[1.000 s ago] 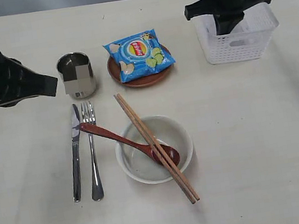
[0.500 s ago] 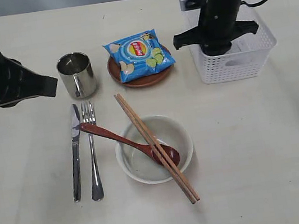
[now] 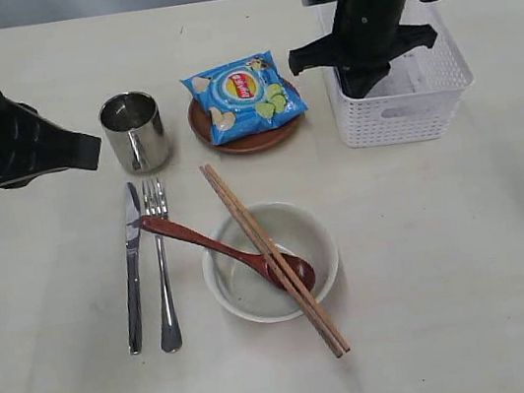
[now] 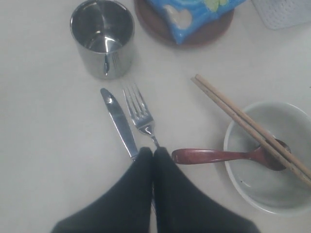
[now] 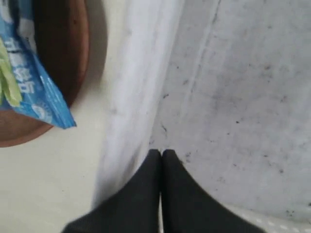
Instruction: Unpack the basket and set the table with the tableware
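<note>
Two pairs of fingers are pressed shut, holding nothing: the right fingers reach inside the white basket beside the plate, and the left fingers hang near the mug. Knife, fork, bowl, spoon and chopsticks lie mid-surface.

The blue snack bag hides most of the brown plate.

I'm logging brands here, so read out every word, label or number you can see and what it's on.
"Lay's": logo on the blue snack bag; it is small, so this is likely, not certain.
Other print on that bag: too blurred to read.
Nothing else shows any writing.
</note>
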`<state>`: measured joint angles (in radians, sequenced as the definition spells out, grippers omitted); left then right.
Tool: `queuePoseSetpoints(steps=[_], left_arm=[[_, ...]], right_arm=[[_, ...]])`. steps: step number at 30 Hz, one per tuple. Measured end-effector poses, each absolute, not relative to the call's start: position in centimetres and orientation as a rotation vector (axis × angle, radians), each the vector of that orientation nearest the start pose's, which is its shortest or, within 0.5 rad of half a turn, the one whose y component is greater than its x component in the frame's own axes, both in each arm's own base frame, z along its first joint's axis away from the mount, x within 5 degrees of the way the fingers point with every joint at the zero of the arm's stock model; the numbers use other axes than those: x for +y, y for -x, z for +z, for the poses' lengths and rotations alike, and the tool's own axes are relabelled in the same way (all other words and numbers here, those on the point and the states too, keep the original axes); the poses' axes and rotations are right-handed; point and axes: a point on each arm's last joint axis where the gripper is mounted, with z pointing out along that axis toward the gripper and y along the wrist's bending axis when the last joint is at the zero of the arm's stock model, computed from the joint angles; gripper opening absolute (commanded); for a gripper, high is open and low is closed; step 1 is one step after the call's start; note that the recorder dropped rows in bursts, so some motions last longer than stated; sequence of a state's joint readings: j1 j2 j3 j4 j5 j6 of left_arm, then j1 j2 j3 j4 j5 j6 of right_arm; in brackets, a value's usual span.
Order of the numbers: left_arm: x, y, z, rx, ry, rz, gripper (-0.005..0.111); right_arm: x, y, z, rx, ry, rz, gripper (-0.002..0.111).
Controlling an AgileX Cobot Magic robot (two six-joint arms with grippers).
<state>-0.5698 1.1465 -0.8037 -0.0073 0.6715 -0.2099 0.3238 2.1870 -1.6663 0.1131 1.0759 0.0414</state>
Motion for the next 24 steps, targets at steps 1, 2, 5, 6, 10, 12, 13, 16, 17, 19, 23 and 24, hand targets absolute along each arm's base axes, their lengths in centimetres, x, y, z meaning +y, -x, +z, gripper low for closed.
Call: queuePoseSetpoints(steps=[1, 2, 5, 6, 10, 12, 13, 16, 17, 19, 23, 24], left_arm=[[-12.0, -18.6, 28.1, 2.489, -0.447, -0.328, 0.000], [-12.0, -18.6, 28.1, 2.489, -0.447, -0.328, 0.000], [-12.0, -18.6, 28.1, 2.489, -0.447, -0.328, 0.000], [-12.0, -18.6, 28.1, 2.489, -0.447, -0.328, 0.000], [-12.0, -18.6, 28.1, 2.489, -0.447, -0.328, 0.000], [-11.9, -18.7, 28.1, 2.483, -0.460, -0.308, 0.000], [-11.8, -18.8, 28.1, 2.472, -0.481, -0.276, 0.000], [-11.4, -18.8, 28.4, 2.444, -0.504, -0.231, 0.000], [-11.3, -18.7, 28.7, 2.426, -0.494, -0.228, 0.000], [-10.9, -18.4, 30.1, 2.333, -0.441, -0.255, 0.000], [-8.7, -15.9, 35.6, 1.946, -0.321, -0.343, 0.000], [-8.0, -15.2, 36.4, 1.893, -0.302, -0.323, 0.000]], right_arm=[[14.8, -41.3, 16.0, 3.070, 0.360, 0.173, 0.000], [14.8, -41.4, 16.4, 3.065, 0.363, 0.171, 0.000], [14.5, -41.7, 18.6, 3.024, 0.371, 0.100, 0.000], [14.2, -41.8, 19.7, 3.000, 0.364, 0.073, 0.000], [13.1, -41.3, 24.7, 2.860, 0.353, 0.048, 0.000], [12.6, -40.4, 27.7, 2.748, 0.366, 0.041, 0.000], [12.1, -39.0, 29.9, 2.623, 0.385, 0.052, 0.000], [11.0, -34.4, 32.1, 2.335, 0.436, 0.112, 0.000], [10.4, -31.9, 32.9, 2.216, 0.438, 0.147, 0.000], [8.6, -25.7, 33.8, 1.953, 0.381, 0.197, 0.000], [6.8, -16.9, 37.5, 1.605, 0.381, 0.236, 0.000], [6.5, -15.8, 38.6, 1.543, 0.375, 0.247, 0.000]])
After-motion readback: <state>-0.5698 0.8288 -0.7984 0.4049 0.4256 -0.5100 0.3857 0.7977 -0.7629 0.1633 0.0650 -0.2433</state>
